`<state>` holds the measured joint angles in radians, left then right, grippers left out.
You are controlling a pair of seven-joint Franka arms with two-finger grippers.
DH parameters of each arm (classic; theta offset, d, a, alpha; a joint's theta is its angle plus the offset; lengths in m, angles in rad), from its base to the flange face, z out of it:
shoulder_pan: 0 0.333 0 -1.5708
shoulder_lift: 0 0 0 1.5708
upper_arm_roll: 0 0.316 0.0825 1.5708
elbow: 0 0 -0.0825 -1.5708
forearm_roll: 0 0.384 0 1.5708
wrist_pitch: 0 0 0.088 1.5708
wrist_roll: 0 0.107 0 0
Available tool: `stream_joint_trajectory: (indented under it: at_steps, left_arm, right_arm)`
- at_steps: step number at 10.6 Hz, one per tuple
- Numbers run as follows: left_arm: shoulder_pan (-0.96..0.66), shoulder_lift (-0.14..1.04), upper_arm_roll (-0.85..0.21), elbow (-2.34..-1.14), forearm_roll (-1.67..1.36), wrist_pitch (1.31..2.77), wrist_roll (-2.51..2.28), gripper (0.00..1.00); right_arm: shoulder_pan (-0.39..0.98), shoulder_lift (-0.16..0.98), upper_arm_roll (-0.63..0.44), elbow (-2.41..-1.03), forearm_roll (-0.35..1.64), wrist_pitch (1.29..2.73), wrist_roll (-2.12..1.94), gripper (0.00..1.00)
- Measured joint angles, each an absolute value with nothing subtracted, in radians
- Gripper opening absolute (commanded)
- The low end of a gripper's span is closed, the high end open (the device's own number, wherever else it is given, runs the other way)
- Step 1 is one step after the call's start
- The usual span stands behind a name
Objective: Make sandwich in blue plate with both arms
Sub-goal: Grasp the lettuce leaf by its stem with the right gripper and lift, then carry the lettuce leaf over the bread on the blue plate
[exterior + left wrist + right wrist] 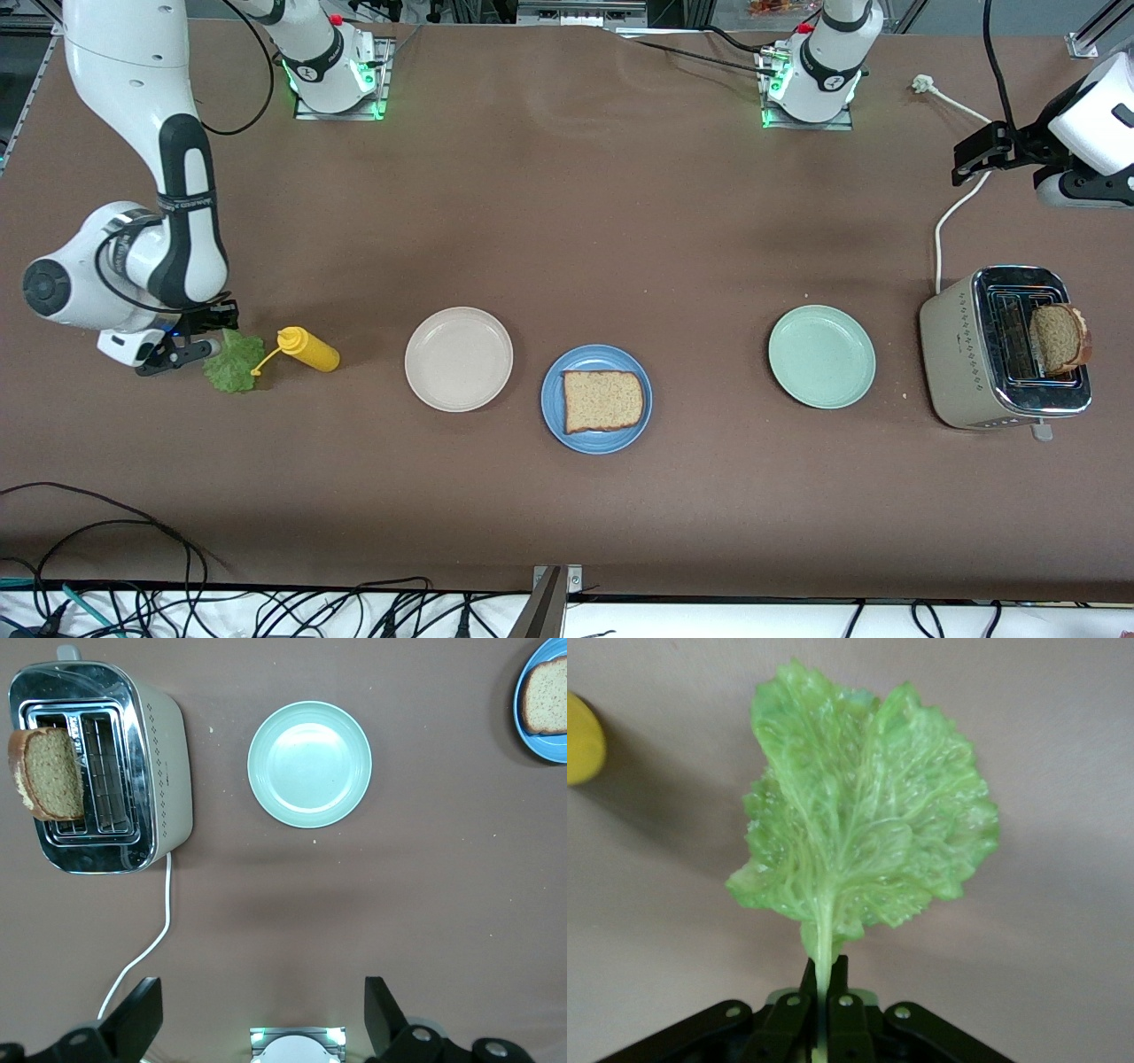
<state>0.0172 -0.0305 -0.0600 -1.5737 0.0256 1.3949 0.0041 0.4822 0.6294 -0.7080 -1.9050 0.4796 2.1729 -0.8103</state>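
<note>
One slice of bread (602, 400) already lies flat on the blue plate (554, 416), which sits between the beige plate (458, 359) and the mint plate (821, 356). The lettuce and the top slice are left — that second slice (1059, 338) stands in the toaster (974, 354) at my left arm's end of the table.

My right claw (825, 999) is pinched together on the stem of the lettuce leaf (864, 842), low at my right arm's end of the table, beside the yellow squeeze bottle (308, 348). The leaf's long axis runs straight out from my fingertips, stem toward me, ruffled edge pointing away toward the bottle.

My left claw (257, 1014) hangs with its fingers wide apart and empty, waiting high above the table near the toaster.
</note>
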Motion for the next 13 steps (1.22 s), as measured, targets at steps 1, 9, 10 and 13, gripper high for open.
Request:
stream_joint_trajectory:
  at_steps: [1,9,10,13]
  left_arm:
    - [0.017,-0.030,-0.060,-1.574,0.026,1.395,0.004,1.00]
    - [0.017,-0.029,-0.058,-1.572,0.026,1.395,0.004,1.00]
    - [0.017,-0.029,-0.058,-1.572,0.026,1.395,0.004,1.00]
    - [0.017,-0.029,-0.057,-1.571,0.026,1.395,0.004,1.00]
  right_arm:
    - [0.483,0.625,-0.737,-1.847,0.480,2.089,-0.810,0.00]
    - [0.626,0.579,-0.973,-1.394,0.479,1.566,-0.765,0.00]
    - [0.663,0.578,-0.973,-1.347,0.479,1.561,-0.703,0.00]
    - [0.801,0.580,-0.963,-1.211,0.516,1.574,-0.467,0.00]
